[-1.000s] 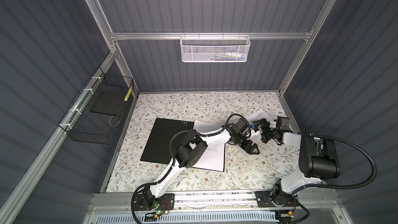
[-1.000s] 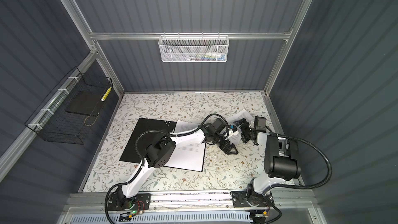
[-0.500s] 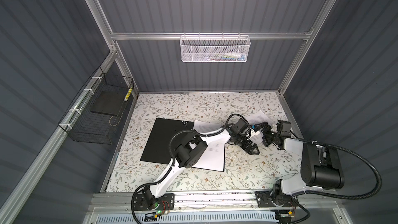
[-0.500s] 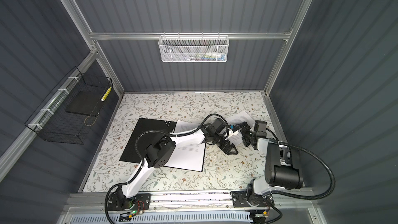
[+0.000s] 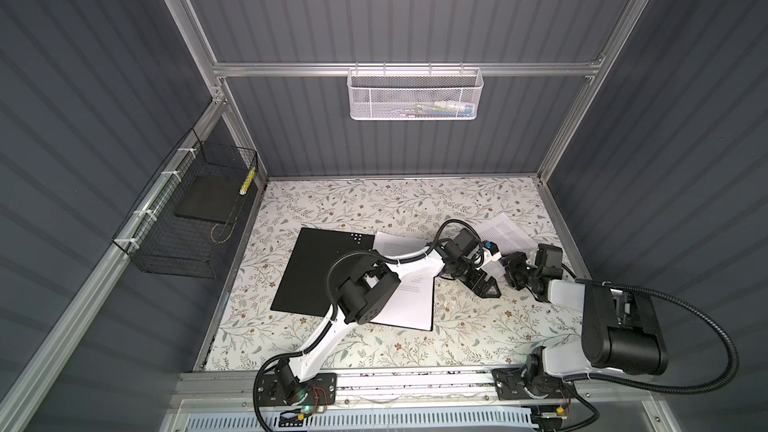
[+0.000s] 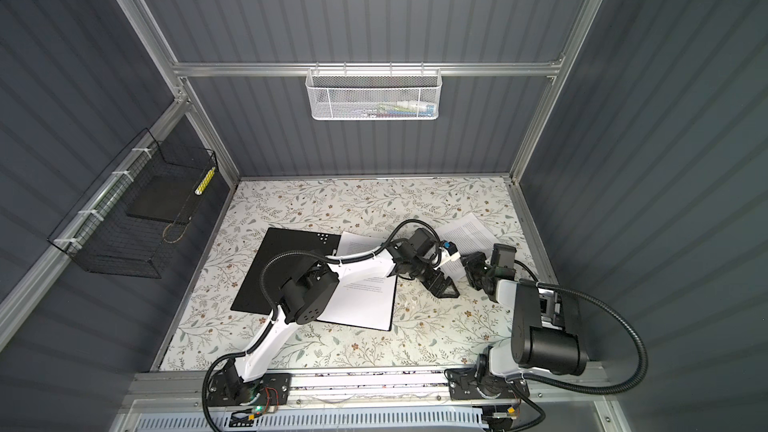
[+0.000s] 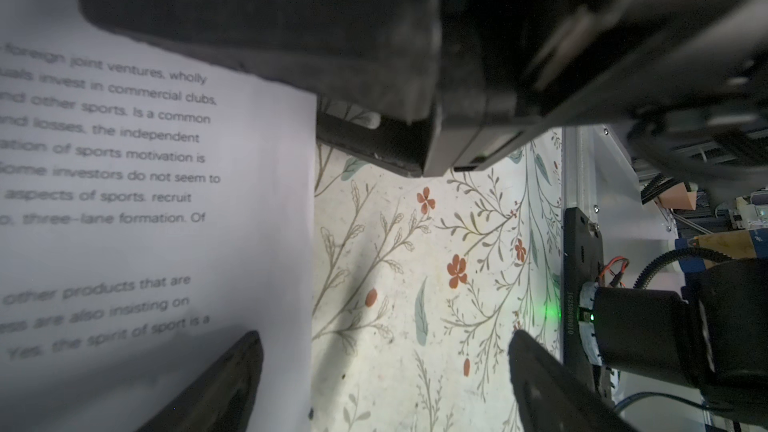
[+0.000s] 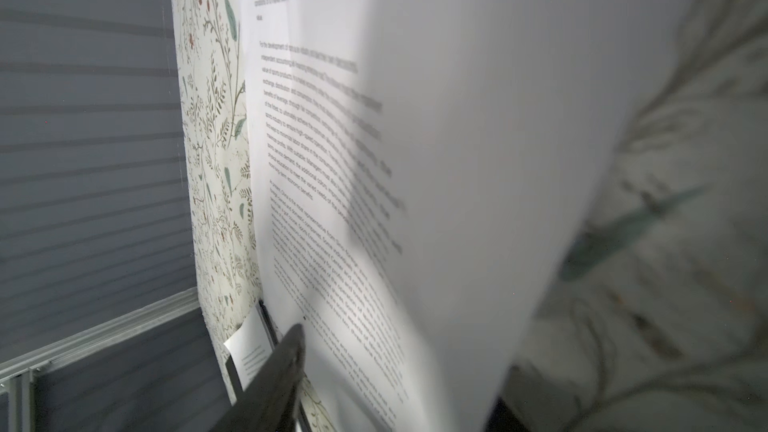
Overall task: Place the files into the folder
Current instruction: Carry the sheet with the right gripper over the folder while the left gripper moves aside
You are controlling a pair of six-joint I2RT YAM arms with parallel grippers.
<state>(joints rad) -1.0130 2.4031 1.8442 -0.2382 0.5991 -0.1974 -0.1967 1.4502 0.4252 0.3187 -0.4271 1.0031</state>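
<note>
1. Black inside up, the folder (image 5: 320,280) lies open left of centre in both top views (image 6: 270,276), on the floral table (image 5: 374,209).
2. White files (image 5: 409,305) rest on its right half, partly hidden by the left arm crossing above them.
3. More printed paper, a loose sheet (image 5: 505,234), lies outside the folder at right of centre, near the table's right edge, in both top views (image 6: 469,230).
4. Between folder and loose sheet, the left gripper (image 5: 485,286) sits low over the table. The left wrist view shows it spread wide (image 7: 386,384) and gripping nothing, with one finger (image 7: 232,384) over the paper's margin and the other over bare table.
5. Just right of it, the right gripper (image 5: 512,274) meets the loose sheet's near edge. In the left wrist view its dark fingers (image 7: 270,27) fill the top of the frame, one above the paper and one below its edge. The jaws are partly closed around the edge, and it cannot be told whether they pinch the paper.
6. In the right wrist view the sheet (image 8: 478,139) bows up off the table, blurred and close to the lens. One finger (image 8: 278,376) shows at lower left of the frame. Whether one sheet or more lies there cannot be told.
7. At top centre a white mesh basket (image 5: 415,95) hangs on the rear wall, and a black wire basket (image 5: 187,226) hangs at left.
</note>
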